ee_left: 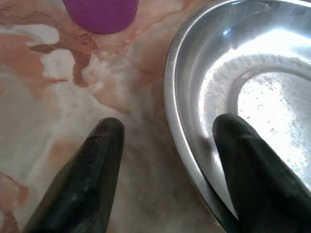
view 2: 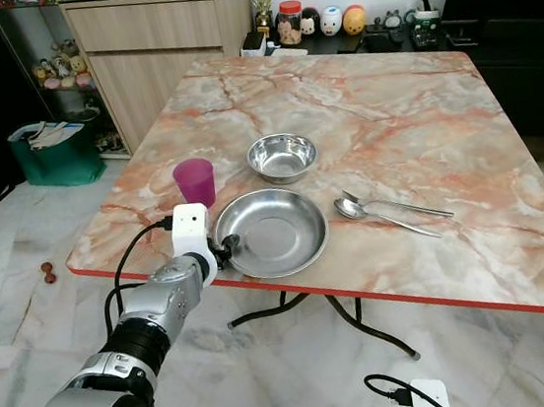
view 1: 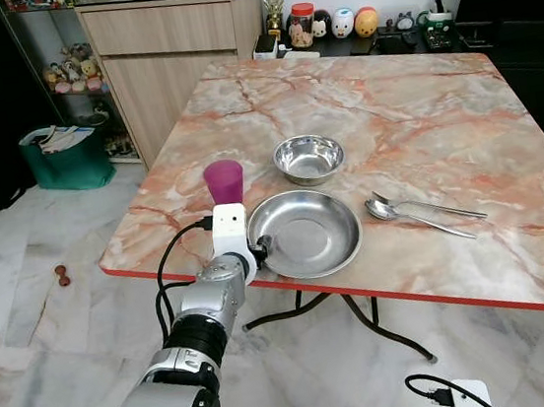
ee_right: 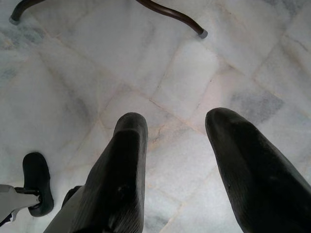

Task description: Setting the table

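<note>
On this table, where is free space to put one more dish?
Free: the far half beyond the small bowl, and the right side past the spoon and fork. Crowded: the near left edge, with cup, plate and left tool.

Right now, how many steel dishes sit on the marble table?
2: the steel plate at the near edge, by the left end effector, and the small steel bowl just behind it.

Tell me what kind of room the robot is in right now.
Most likely a home dining area: a marble-patterned table laid with a steel plate, bowl and purple cup, a wooden cabinet behind, and a marble tile floor.
</note>
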Motion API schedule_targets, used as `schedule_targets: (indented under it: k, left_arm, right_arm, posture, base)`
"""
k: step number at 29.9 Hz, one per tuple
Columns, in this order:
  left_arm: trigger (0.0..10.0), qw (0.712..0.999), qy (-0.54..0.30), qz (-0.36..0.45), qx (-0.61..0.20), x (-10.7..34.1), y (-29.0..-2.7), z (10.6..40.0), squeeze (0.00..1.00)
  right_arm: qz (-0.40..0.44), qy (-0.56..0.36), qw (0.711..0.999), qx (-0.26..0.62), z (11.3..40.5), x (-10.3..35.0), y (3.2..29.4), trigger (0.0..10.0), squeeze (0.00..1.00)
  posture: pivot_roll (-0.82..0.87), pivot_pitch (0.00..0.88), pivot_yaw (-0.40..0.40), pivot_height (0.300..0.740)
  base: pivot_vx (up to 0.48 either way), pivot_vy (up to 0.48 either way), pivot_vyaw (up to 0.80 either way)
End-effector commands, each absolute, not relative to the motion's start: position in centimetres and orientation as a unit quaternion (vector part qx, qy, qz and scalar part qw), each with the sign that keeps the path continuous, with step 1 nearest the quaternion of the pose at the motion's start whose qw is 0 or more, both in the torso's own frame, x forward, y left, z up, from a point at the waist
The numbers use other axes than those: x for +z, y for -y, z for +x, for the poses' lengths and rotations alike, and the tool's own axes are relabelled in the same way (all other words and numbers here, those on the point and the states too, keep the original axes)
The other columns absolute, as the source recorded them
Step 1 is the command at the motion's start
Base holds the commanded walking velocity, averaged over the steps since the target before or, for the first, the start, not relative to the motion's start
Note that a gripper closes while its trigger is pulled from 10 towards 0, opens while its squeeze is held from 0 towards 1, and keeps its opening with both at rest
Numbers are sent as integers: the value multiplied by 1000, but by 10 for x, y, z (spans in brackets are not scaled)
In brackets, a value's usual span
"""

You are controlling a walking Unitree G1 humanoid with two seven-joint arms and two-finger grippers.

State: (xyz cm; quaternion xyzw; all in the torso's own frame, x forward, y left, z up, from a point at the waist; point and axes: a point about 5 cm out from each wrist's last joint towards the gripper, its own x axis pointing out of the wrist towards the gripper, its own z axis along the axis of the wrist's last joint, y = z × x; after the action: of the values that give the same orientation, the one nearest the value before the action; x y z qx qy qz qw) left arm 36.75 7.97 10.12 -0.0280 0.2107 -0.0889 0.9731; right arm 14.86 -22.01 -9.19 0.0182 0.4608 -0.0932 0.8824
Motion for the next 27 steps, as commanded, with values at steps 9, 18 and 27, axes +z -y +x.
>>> schedule_targets:
  k: [9, 18, 27]
  left_arm:
    - [0, 972, -214, -12, -97, 103, -78, 369, 0]
    - [0, 971, -210, 6, -110, 104, -80, 369, 0]
    - [0, 969, -201, 49, -137, 104, -80, 366, 0]
  right_arm:
    - [16, -463, 882, -87, 151, -91, 219, 10000, 0]
    - [17, -464, 882, -85, 151, -92, 219, 10000, 0]
    - [17, -465, 881, -83, 150, -92, 218, 10000, 0]
  posture:
    - [115, 0, -15, 740]
    - [120, 0, -13, 740]
    - [126, 0, -14, 740]
  base:
    - [0, 0, 0]
    - [0, 0, 0]
    - [0, 0, 0]
